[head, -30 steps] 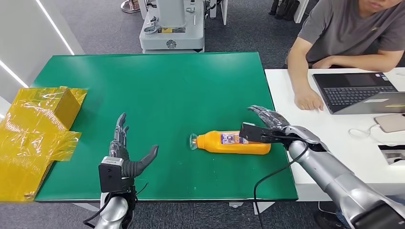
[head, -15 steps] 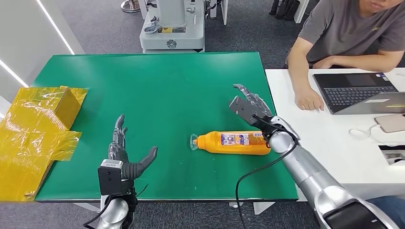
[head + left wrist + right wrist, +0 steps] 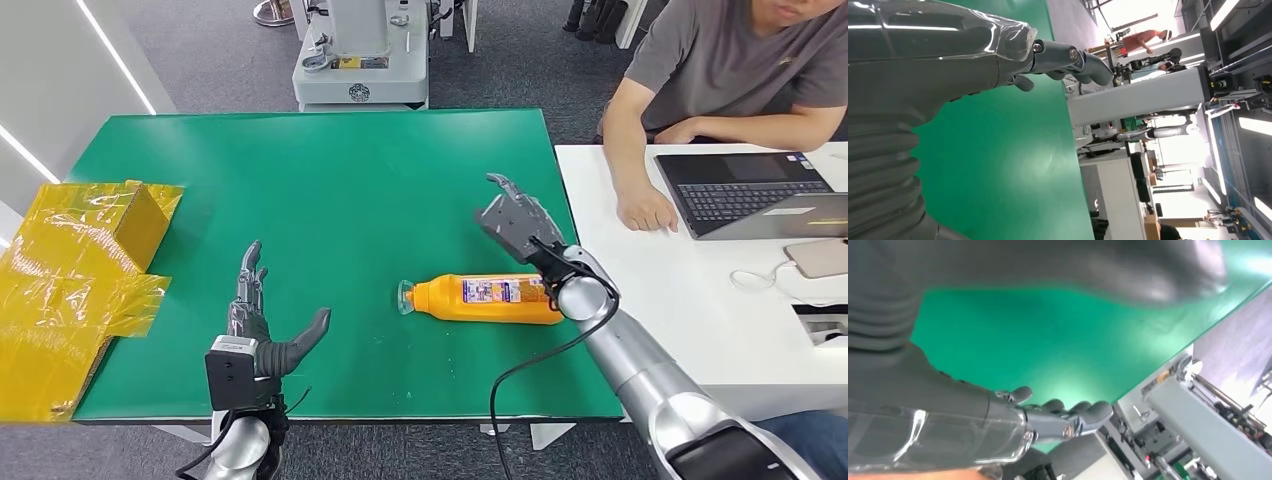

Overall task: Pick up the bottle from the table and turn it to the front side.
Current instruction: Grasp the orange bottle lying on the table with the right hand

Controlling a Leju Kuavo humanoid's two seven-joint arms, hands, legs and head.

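Now the right hand (image 3: 517,224) hovers with its fingers spread apart, holding nothing, just above and behind the base end of the bottle (image 3: 480,299). That orange bottle lies on its side on the green table (image 3: 330,190), cap pointing toward the left hand (image 3: 262,325), which rests open near the table's front edge, well apart from it.
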